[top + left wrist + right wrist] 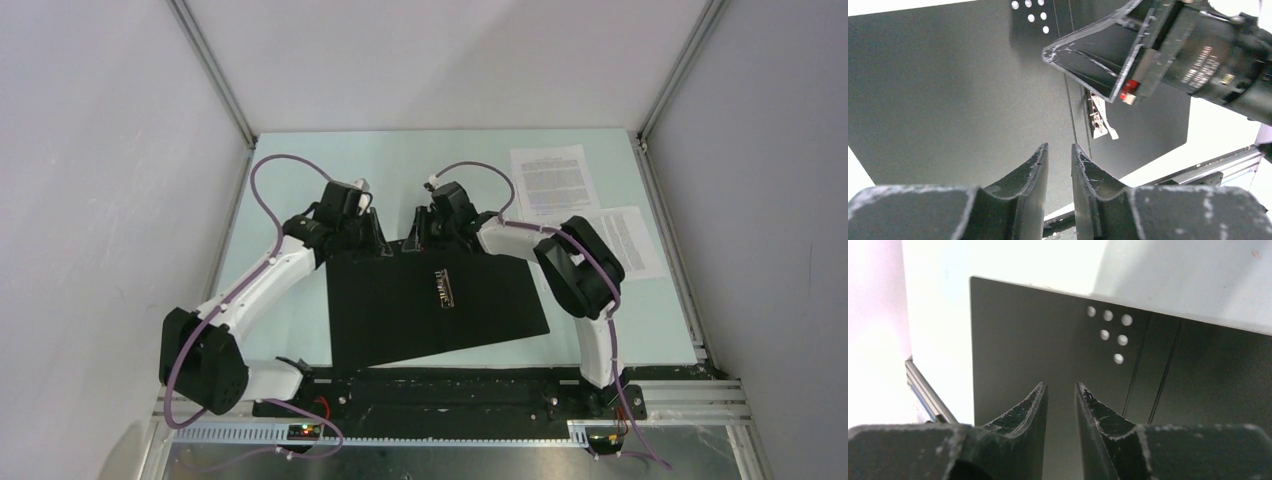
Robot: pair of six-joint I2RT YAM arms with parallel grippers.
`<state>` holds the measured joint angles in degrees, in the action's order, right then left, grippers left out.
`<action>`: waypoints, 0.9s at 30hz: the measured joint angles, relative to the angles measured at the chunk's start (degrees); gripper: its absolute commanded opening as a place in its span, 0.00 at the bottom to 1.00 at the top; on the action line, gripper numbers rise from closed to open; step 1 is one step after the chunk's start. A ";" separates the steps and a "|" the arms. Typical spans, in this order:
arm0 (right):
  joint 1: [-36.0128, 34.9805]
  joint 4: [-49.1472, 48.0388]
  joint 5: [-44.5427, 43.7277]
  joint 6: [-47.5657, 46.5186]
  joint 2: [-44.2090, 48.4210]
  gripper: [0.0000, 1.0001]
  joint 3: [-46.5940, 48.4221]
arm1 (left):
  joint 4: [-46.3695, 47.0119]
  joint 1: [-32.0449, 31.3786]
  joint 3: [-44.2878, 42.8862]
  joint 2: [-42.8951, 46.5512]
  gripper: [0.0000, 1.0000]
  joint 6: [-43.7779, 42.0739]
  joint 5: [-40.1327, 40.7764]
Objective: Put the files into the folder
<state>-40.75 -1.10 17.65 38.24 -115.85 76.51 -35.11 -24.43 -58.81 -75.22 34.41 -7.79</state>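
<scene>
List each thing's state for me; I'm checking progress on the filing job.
folder: open flat, black inside up.
metal clip: no paper under it.
files: both sheets flat on the table, outside the folder.
left tool: slightly open, empty, over the folder.
right tool: slightly open, empty, over the folder.

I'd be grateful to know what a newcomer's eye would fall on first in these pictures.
The big folder lies open, black side up, in the middle of the table near the arms' bases, its metal clip glinting at the centre. The left gripper and right gripper crowd its far edge side by side, jaws slightly apart with nothing between them. The white printed files lie at the far right, outside the folder.
</scene>
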 measured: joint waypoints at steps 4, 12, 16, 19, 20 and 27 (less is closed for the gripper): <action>0.17 1.09 0.63 -0.50 -3.37 0.38 0.76 | 0.02 -1.09 0.04 0.22 0.34 -0.02 0.13; 2.47 9.62 -1.51 -2.54 0.33 0.46 3.28 | 0.66 -13.94 2.49 0.00 0.35 0.24 7.89; 7.23 13.73 -3.02 -2.49 8.39 0.45 3.21 | 3.41 -20.83 3.74 -1.95 0.31 1.31 11.21; 11.19 14.93 -4.42 -2.47 15.04 0.43 2.16 | 8.09 -24.06 6.67 -4.24 0.30 3.34 10.56; 12.15 15.10 -4.87 -2.47 16.76 0.43 1.46 | 9.66 -24.59 7.72 -5.25 0.30 4.28 10.01; 14.12 17.42 -5.99 -2.29 24.00 0.43 -7.10 | 21.70 -24.96 11.45 -12.44 0.29 10.08 5.62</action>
<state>-26.63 16.32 11.66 35.94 -91.85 69.41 -13.41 -49.39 -47.35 -87.66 44.49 -2.17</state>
